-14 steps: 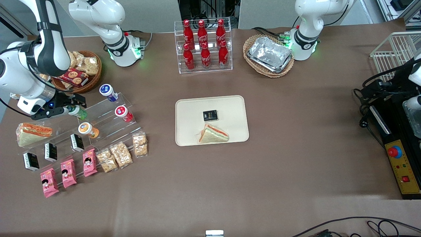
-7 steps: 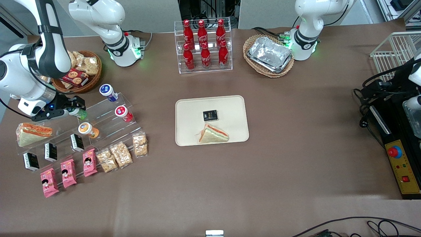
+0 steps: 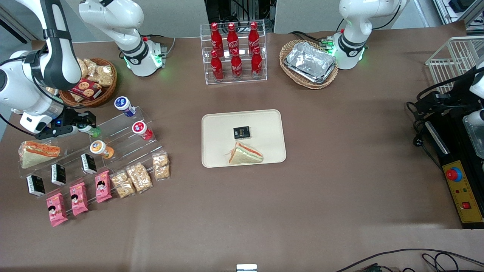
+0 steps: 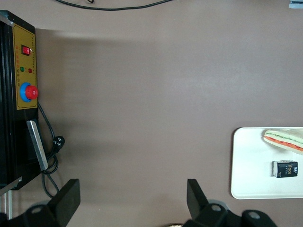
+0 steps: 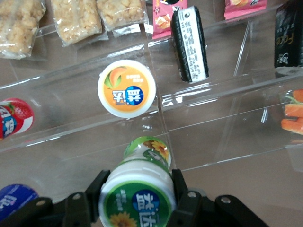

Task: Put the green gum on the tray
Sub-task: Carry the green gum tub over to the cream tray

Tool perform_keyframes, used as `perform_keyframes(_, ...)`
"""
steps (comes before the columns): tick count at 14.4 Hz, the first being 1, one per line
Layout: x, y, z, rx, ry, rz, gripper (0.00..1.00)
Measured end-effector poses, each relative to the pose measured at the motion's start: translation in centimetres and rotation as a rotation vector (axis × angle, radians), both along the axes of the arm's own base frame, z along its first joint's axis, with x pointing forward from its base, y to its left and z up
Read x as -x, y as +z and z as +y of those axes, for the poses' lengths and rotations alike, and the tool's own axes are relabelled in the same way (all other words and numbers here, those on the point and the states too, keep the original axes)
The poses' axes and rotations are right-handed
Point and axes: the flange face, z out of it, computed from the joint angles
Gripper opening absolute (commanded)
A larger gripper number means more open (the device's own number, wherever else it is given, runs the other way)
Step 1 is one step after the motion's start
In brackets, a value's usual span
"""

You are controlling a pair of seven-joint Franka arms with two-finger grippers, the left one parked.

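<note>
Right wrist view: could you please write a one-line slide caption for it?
End effector shut on the green gum at the clear rack, beside the orange-lidded bottle.

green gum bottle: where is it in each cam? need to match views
Front view: green gum on the clear stepped rack, at the gripper.
Right wrist view: green gum, between the fingers.
Left wrist view: not in it.
Shared landmark: orange-lidded bottle, nearer the front camera.
</note>
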Motion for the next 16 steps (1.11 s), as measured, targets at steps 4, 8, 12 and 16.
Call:
perform_keyframes(4,0.8,7.4,0.5,-0.003,0.000,-0.004,0.37)
perform_keyframes(8,3.4,22.1,6.6,0.044,-0.015,-0.030,0.37)
perform_keyframes(12,5.0,27.0,20.2,0.077,-0.060,-0.061,0.37)
perform_keyframes(16,7.1,23.9,33.4,0.090,-0.128,-0.062,0.37)
